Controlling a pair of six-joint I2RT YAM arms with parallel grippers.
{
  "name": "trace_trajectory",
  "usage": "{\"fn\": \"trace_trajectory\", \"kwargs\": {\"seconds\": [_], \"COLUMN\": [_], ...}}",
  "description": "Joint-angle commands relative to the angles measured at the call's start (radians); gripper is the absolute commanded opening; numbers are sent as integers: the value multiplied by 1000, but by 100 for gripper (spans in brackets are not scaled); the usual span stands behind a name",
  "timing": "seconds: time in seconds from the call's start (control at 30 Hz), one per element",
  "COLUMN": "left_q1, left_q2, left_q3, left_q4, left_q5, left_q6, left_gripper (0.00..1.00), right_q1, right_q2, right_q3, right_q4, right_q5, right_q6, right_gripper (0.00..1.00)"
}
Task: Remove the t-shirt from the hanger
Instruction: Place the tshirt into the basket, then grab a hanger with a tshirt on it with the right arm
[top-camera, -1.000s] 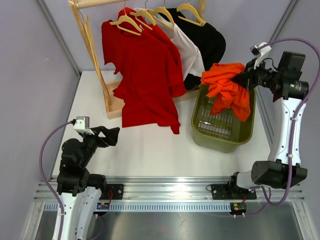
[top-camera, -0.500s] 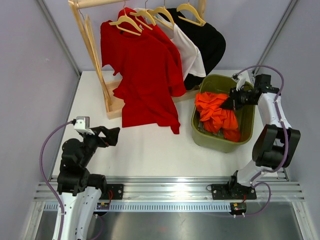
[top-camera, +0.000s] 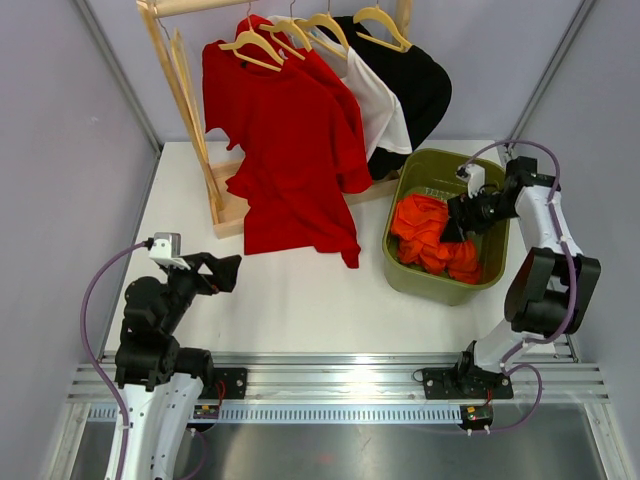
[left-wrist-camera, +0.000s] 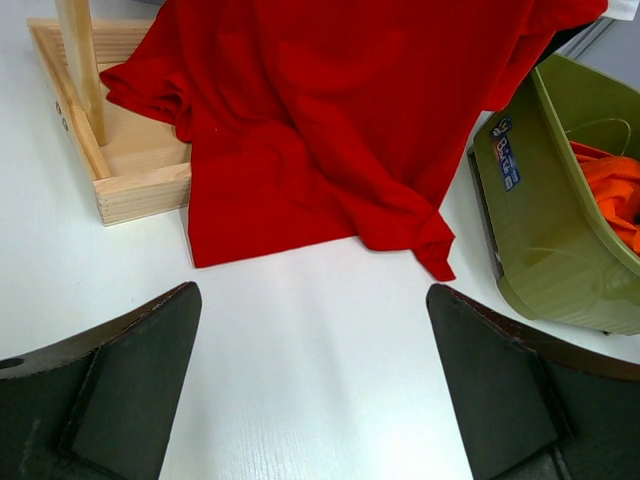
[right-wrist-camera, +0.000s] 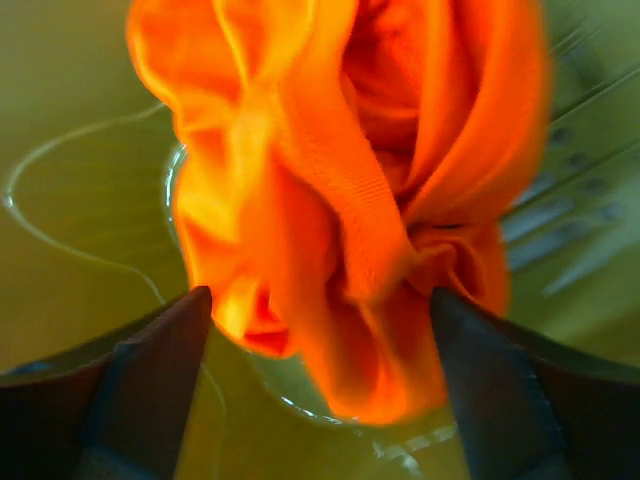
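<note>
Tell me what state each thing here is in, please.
basket: upright
orange t-shirt: crumpled in the basket
two red t-shirts: hanging, one with hem on table
white t-shirt: hanging
black t-shirt: hanging
left gripper: open, empty
right gripper: open around orange t-shirt

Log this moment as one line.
orange t-shirt: in green basket | right tool: open around it | left tool: open, empty

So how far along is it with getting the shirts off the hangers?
Done: an orange t-shirt lies in the green basket. In hand: nothing; the right gripper hangs open over it, the left gripper open too. Left: two red shirts, a white shirt and a black shirt on hangers.
</note>
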Motion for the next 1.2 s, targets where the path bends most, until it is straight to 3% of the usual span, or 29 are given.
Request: {"fn": "trace_trajectory", "kwargs": {"seconds": [0.0,0.2,0.33,0.57,0.87,1.0,1.17], "left_q1": [4,4,4,4,4,4,4], "left_q2": [12,20,18,11,20,28,32], "left_q3": [-4,-4,-2,-1,1,2,2], "left_q4": [61,58,55,51,43,38,34], "left_q5": [28,29,28,19,6,-1,-7], "left_q6": [-6,-6,-6,-5,-5,-3,-3], "left_gripper": [99,99,99,99,99,99,99], "right_q1": [3,69,272,469,690,765,816], "right_q2": [-136,-211,-242,-133,73,112,165], "right_q3": [121,298,393,647,937,980,1013], "right_q4": [-30,-62,-18,70,108,197,331], "right_q5": [47,-89,-119,-197,79,238,292], "right_q6": [-6,92,225,452,509,563,600], "right_gripper": [99,99,99,99,99,99,99]}}
